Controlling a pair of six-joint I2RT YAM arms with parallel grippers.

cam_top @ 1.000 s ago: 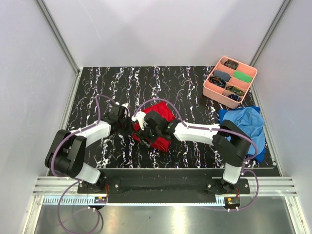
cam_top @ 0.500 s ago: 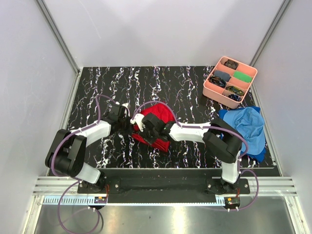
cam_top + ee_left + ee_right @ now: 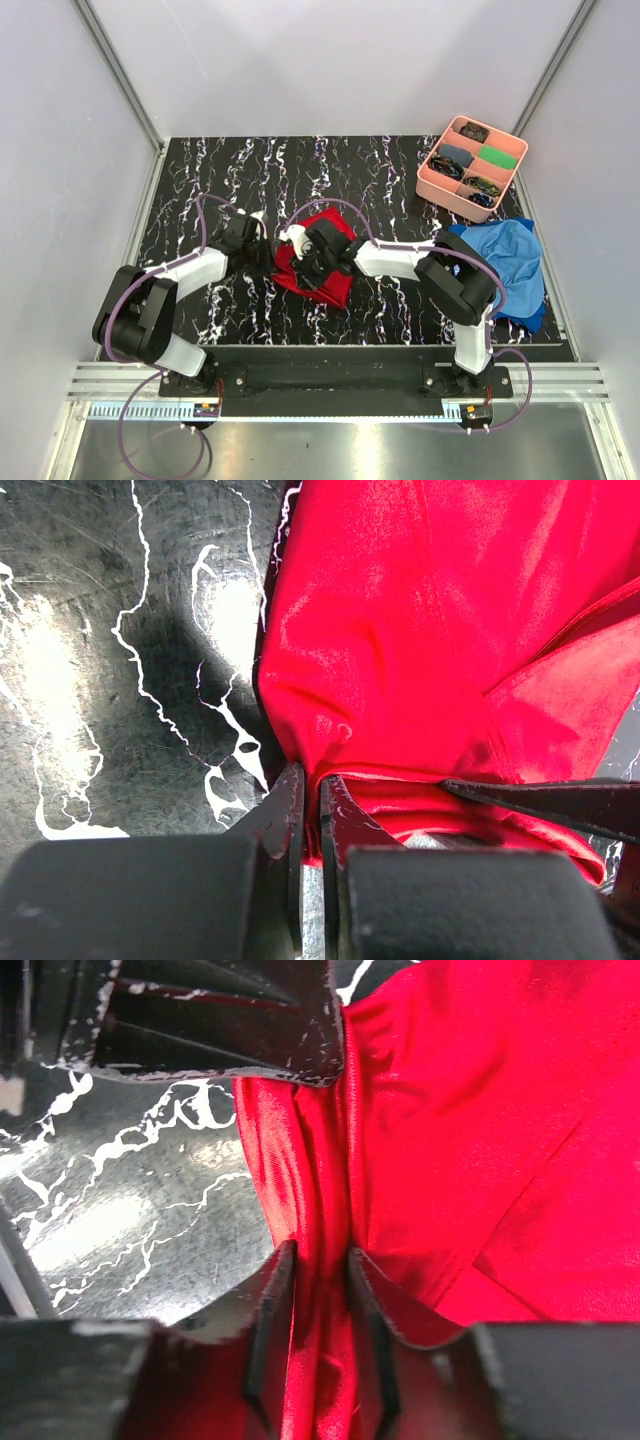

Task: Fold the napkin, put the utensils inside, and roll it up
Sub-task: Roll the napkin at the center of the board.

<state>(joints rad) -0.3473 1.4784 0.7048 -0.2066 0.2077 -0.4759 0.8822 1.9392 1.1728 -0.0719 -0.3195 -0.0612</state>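
Top view is bright, lit evenly from overhead and sharp, with only soft shadows on tabletop (image 3: 380, 170). Wrist views have blown-out white glare patches on the glossy surface and a satin sheen on napkin (image 3: 400, 630). Left end effector (image 3: 312, 785) and right end effector (image 3: 320, 1255) are soft, out of focus at the bottom edge. Left wrist shows a dark shadow beside the cloth.

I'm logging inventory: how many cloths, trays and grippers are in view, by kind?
Cloths: 3 (red napkin, light blue cloth, dark blue cloth)
Trays: 1 (pink tray)
Grippers: 2 (left gripper, right gripper)
Total: 6
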